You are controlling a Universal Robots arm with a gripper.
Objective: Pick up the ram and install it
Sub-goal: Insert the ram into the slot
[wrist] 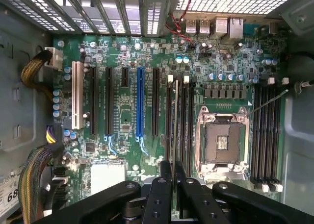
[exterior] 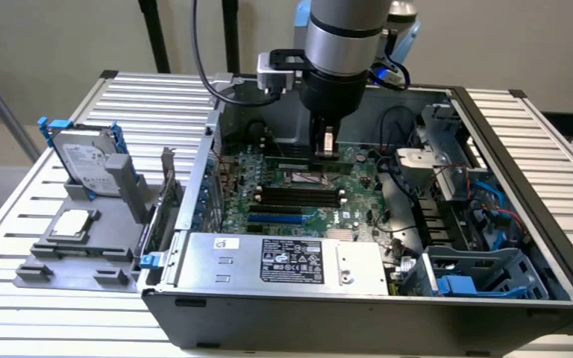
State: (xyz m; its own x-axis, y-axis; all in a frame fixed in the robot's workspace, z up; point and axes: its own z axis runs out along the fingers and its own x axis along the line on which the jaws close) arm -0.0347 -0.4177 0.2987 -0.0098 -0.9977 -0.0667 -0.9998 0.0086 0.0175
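Between the fingers (wrist: 166,172) the ram (wrist: 175,116) stands over the memory slots (wrist: 185,121) on the motherboard (wrist: 122,87), the processor socket (wrist: 221,140) just beside the fingers.

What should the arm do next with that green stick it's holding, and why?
Probably ease straight down: the gripper is shut on the ram, which hangs edge-on above the memory slots beside the empty CPU socket, apparently not yet seated.

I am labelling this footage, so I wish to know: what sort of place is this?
Probably a robotics test bench for computer assembly: an open computer case lies on a slatted metal table, a hard drive stands in a grey fixture, and the gripper holds the ram over the motherboard.
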